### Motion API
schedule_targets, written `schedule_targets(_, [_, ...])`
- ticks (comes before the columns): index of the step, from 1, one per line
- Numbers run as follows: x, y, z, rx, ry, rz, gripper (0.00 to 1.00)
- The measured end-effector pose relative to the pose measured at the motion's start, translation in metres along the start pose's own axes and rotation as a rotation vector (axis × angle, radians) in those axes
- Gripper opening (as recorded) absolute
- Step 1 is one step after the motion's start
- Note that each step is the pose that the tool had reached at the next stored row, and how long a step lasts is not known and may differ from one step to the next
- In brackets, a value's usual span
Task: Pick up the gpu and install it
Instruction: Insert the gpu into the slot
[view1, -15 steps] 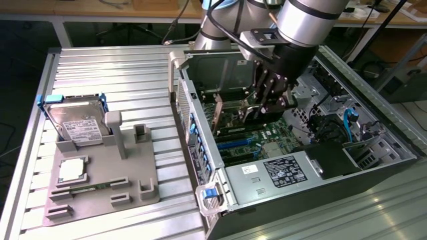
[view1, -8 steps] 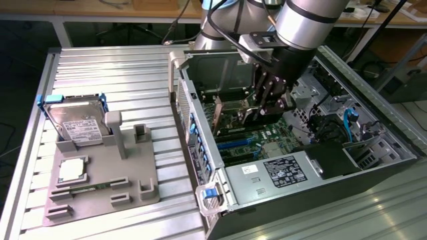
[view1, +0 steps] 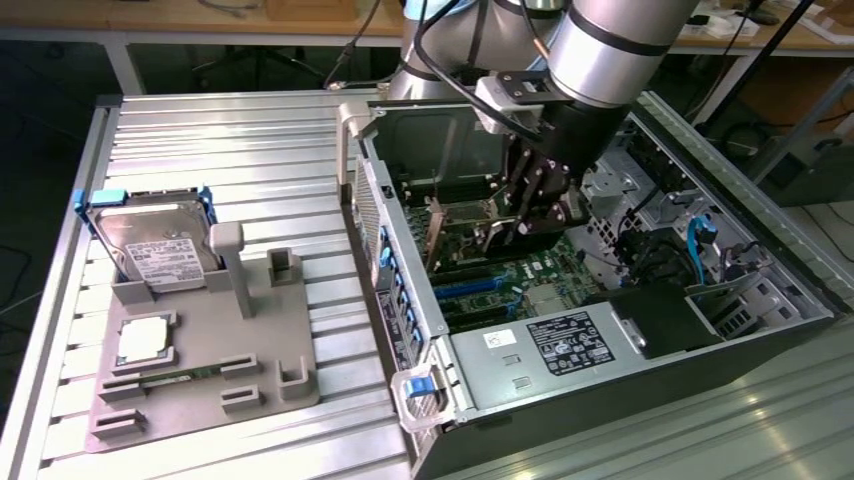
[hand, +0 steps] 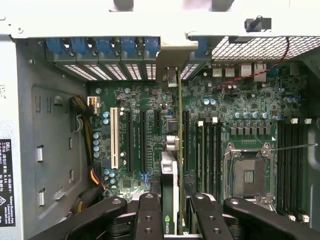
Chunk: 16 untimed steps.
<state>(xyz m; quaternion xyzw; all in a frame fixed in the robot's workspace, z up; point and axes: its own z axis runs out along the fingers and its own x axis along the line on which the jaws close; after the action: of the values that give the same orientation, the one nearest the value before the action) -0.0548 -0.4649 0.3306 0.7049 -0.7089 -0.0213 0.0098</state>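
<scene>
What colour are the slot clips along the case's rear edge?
Blue. The slot clips show best in the wrist view.

Site: robotics lab/workshop | Evidence: ribbed grey aluminium worktable | grey moulded parts fixture | opened black desktop computer tower | wooden workbenches with trailing cables behind

Gripper inside open PC case, fingers clamped on gpu above motherboard. Hard drive upright in gray fixture on desk.
</scene>
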Motion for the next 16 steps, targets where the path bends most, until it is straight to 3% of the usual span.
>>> schedule_targets(16, [0.000,-0.0005,0.0111,0.0004,0.0001,0.002,0.27])
